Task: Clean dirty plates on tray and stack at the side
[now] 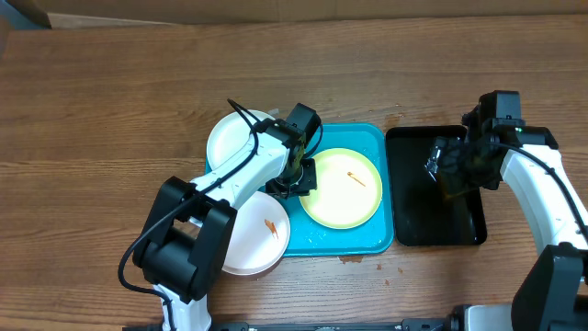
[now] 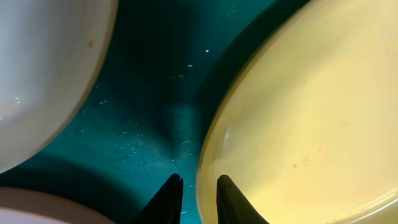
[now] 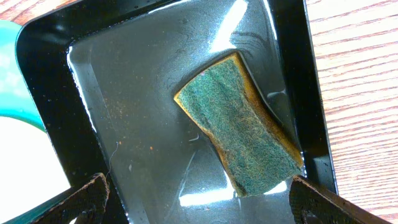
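The turquoise tray lies mid-table and fills the middle of the left wrist view. A yellow-green plate with an orange speck lies in it. One white plate overlaps the tray's upper left edge. Another white plate with an orange speck sits at the tray's lower left. My left gripper straddles the yellow-green plate's left rim, fingers nearly together on it. My right gripper is wide open above a sponge.
A narrow glossy black tray stands right of the turquoise tray, wet inside. A green-topped yellow sponge lies in it near its right wall. Small brown spots mark the wood below the turquoise tray.
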`<state>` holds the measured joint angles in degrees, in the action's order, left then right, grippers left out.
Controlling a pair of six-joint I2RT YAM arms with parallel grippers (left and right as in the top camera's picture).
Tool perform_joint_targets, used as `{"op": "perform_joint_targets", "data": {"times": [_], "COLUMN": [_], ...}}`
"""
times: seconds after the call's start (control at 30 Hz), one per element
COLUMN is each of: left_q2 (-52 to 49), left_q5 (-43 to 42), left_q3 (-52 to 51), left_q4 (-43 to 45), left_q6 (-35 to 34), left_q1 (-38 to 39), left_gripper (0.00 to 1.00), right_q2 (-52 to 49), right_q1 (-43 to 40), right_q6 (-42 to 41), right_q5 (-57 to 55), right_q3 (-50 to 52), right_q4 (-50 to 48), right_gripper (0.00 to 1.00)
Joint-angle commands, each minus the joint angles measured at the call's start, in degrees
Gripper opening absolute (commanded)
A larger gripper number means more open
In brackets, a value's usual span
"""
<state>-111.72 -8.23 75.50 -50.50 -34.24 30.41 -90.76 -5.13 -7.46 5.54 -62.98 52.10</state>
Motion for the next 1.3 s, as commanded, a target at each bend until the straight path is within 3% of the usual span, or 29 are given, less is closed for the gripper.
{"op": "perform_joint_targets", "data": {"times": [0.0, 0.27, 0.33, 0.7, 0.83, 0.9, 1.1, 1.27], "left_q2": [-0.9, -1.1, -1.1, -1.1, -1.1, -1.1, -1.1, -1.1], "left_q5": [0.8, 3.4, 5.8, 10.3, 10.0, 9.7, 6.7, 2.7], "left_q3": [1.0, 0.1, 0.0, 1.6, 2.4, 2.4, 2.4, 2.4], "left_q4": [0.3, 0.4, 0.3, 1.8, 2.4, 2.6, 2.8, 3.0], "left_q6": [-0.5, -0.5, -0.4, 11.1, 12.0, 12.0, 12.0, 12.0], "left_q1": [0.4, 1.1, 1.2, -1.3, -2.3, -2.4, -2.3, -2.3], "left_gripper": [0.19, 0.16, 0.04, 0.04, 0.05, 0.07, 0.3, 0.34], "right_q2": [-0.3, -0.3, -0.3, -0.3, -0.3, -0.3, -0.4, -0.5], "right_q1": [0.3, 0.3, 0.3, 0.3, 0.7, 1.3, 3.7, 4.2], "right_q6": [0.0, 0.0, 0.0, 0.0, 0.0, 0.0, 0.0, 0.0], "right_q5": [0.1, 0.1, 0.1, 0.1, 0.1, 0.1, -4.9, -10.3], "right_q3": [0.4, 0.5, 0.7, 3.1, 3.1, 3.1, 4.9, 7.7], "right_q4": [-0.2, -0.2, -0.2, -1.5, -1.9, -2.1, -5.4, -10.3], "right_gripper": [0.95, 0.95, 0.95, 0.94, 0.94, 0.94, 0.94, 0.94]}}
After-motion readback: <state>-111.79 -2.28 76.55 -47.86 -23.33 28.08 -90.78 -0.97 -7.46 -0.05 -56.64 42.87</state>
